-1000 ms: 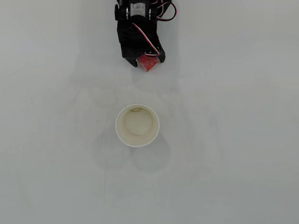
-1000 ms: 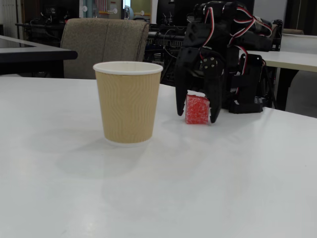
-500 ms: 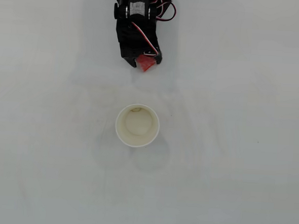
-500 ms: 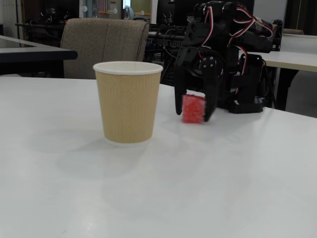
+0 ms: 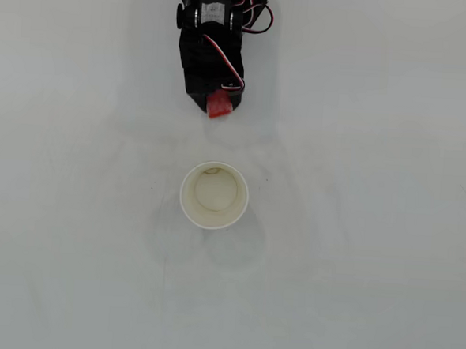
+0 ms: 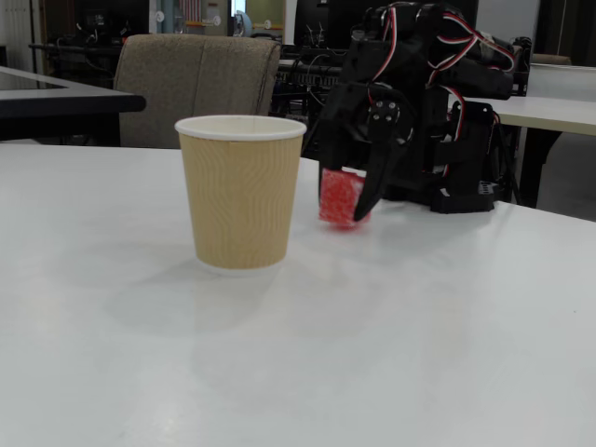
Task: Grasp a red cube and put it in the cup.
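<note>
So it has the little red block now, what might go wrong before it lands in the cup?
The end effector pinches the red cube near its fingertips, tilted, so it may slip out on the way. The cup has a tall wall and a narrow mouth; carried too low, the cube may strike the rim and tip the cup.

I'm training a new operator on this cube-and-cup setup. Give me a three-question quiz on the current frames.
1. True or false: the red cube is already inside the cup.
2. What does the gripper hold? A) nothing B) the red cube C) the cup
3. Fill in: in the fixed view, the cube sits to the ___ of the cup.

Key: 1 false, the cup's inside is empty; 2 B; 3 right.
</note>
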{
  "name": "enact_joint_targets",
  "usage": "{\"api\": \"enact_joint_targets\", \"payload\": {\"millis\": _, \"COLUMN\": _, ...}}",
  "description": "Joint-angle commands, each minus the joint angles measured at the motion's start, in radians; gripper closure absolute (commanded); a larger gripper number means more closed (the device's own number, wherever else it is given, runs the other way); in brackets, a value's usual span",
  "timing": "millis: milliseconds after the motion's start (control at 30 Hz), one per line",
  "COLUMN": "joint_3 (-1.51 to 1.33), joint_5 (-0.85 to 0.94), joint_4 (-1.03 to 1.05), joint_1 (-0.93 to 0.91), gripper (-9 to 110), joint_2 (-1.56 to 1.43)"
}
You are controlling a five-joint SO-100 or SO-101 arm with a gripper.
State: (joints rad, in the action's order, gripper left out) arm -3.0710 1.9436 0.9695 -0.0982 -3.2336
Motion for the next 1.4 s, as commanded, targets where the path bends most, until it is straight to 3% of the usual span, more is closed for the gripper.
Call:
{"api": "enact_joint_targets", "payload": {"millis": 0, "joint_3": -0.075, "joint_5": -0.014, "joint_4": -0.192, "joint_1": 0.018, "gripper": 100, "joint_2": -0.017}}
{"api": "enact_joint_targets", "payload": {"millis": 267, "joint_3": -0.075, "joint_5": -0.017, "joint_4": -0.425, "joint_1": 0.006, "gripper": 100, "joint_2": -0.017}}
{"api": "enact_joint_targets", "payload": {"millis": 633, "joint_3": -0.075, "joint_5": -0.017, "joint_4": -0.489, "joint_1": 0.003, "gripper": 100, "joint_2": -0.017}}
{"api": "enact_joint_targets", "payload": {"millis": 1100, "joint_3": -0.075, "joint_5": -0.003, "joint_4": -0.067, "joint_1": -0.092, "gripper": 100, "joint_2": -0.017}}
{"api": "enact_joint_targets", "payload": {"millis": 1367, "joint_3": -0.075, "joint_5": 0.034, "joint_4": -0.054, "joint_1": -0.209, "gripper": 100, "joint_2": -0.015}}
